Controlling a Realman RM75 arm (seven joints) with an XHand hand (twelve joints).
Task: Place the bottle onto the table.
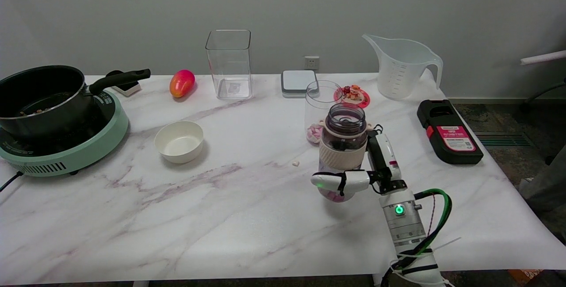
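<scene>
The bottle [343, 145] is a clear jar with a cream ribbed sleeve, an open dark mouth and pink and white bits at its bottom. It stands upright in my right hand [371, 170], which grips it around the lower half, one finger across its front and the others behind. Its base is at the marble table [230, 207], right of centre; I cannot tell whether it touches. The arm reaches in from the lower right.
Just behind the bottle stands a clear glass [319, 110] holding pink candies, with a small red dish [353, 94] beyond it. A black box [449, 132] lies to the right, a measuring jug [402, 66] behind. A white bowl [179, 141] and a pot [40, 97] on a green cooker sit left.
</scene>
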